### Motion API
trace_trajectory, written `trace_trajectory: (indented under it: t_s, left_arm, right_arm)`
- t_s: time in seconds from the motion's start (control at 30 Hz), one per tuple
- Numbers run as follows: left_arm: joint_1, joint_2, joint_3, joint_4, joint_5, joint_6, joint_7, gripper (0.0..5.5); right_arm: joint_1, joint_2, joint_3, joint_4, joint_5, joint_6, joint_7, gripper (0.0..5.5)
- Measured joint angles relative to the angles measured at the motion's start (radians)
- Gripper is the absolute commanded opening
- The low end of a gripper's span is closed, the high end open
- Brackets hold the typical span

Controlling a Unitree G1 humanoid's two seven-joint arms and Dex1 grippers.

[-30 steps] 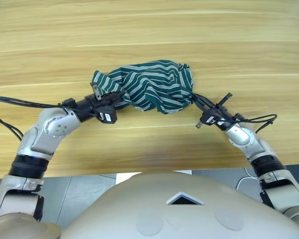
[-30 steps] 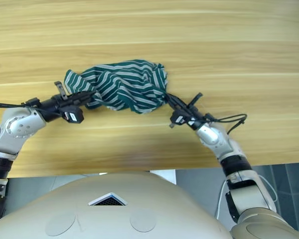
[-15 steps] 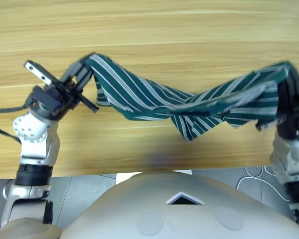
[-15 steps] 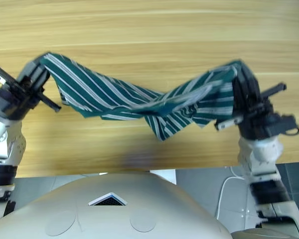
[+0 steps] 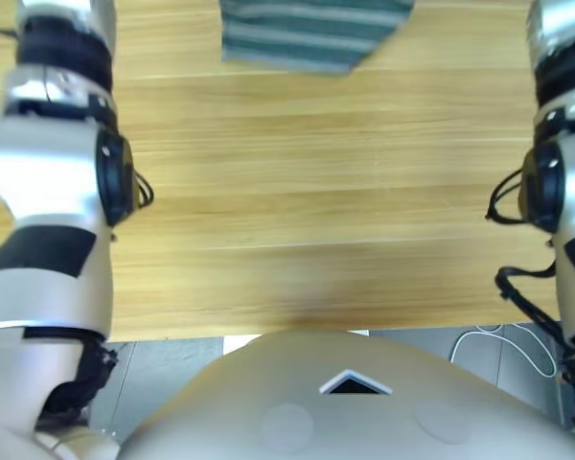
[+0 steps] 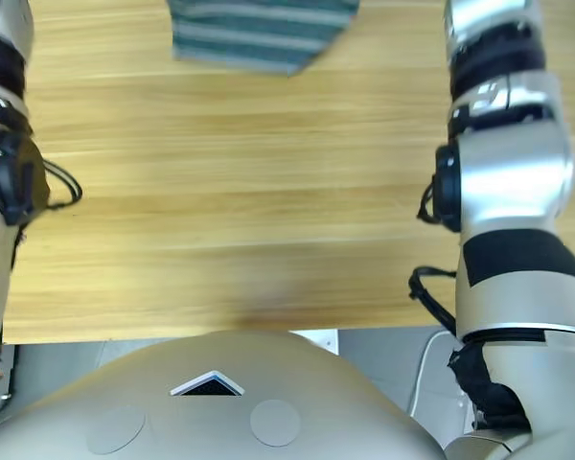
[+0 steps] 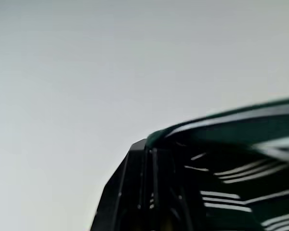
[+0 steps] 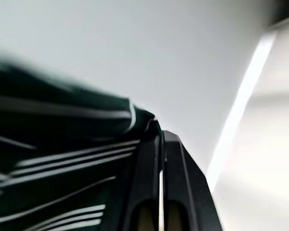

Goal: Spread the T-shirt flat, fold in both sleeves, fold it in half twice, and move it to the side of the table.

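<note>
The green, white-striped T-shirt hangs in the air above the far part of the wooden table; its lower hem shows at the top of the head views. Both arms stand raised at the left and right sides, reaching up past the top edge. In the left wrist view my left gripper is shut on a fold of the T-shirt, seen against a pale ceiling. In the right wrist view my right gripper is likewise shut on the T-shirt, its two fingers pressed together.
The table's front edge runs just ahead of me. Grey floor with a white cable lies below it at the right. The raised forearms flank the tabletop on both sides.
Both arms have swung upward and apart, lifting the T-shirt from a bunched heap on the table to a hanging spread high above it. Both grippers have kept their hold.
</note>
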Motion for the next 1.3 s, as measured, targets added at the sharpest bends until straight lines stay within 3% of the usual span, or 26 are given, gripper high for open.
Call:
trace_trajectory:
  t_s: [0.07,0.2,0.3,0.4,0.5,0.57,0.73,0.8,1.2,1.3]
  left_arm:
    - [-0.007,0.03,0.01,0.046,0.057,-0.046,0.081,0.03]
    - [0.35,0.041,0.004,0.083,0.102,-0.153,-0.031,0.03]
    - [0.64,0.013,-0.093,0.082,0.156,-0.278,-0.294,0.03]
    - [0.881,0.027,-0.17,-0.032,0.108,-0.482,-0.62,0.03]
    - [1.086,0.107,-0.191,-0.269,-0.051,-0.551,-0.892,0.03]
    - [1.195,0.149,-0.185,-0.36,-0.086,-0.537,-0.946,0.03]
    - [1.319,0.161,-0.149,-0.521,-0.142,-0.45,-0.952,0.03]
    - [1.357,0.168,-0.14,-0.56,-0.142,-0.423,-0.952,0.34]
    - [1.592,0.21,-0.075,-0.773,-0.223,-0.287,-0.989,2.15]
    - [1.605,0.206,-0.029,-0.796,-0.238,-0.278,-0.976,2.15]
  right_arm:
    - [-0.022,0.005,0.006,0.046,-0.046,-0.053,0.02,0.0]
    - [0.296,0.001,0.085,0.05,-0.13,-0.237,0.175,0.0]
    - [0.624,-0.018,0.117,-0.009,-0.113,-0.43,0.377,0.0]
    - [0.946,-0.112,0.164,-0.157,-0.024,-0.612,0.612,0.0]
    - [1.234,-0.242,0.196,-0.405,0.104,-0.684,0.801,0.0]
    - [1.352,-0.31,0.174,-0.532,0.154,-0.66,0.861,0.0]
    - [1.457,-0.339,0.087,-0.715,0.237,-0.538,0.912,0.0]
    - [1.495,-0.339,0.073,-0.744,0.236,-0.501,0.929,0.0]
    - [1.633,-0.336,-0.04,-0.812,0.272,-0.437,1.035,1.97]
    - [1.632,-0.33,-0.086,-0.821,0.271,-0.429,1.029,1.97]
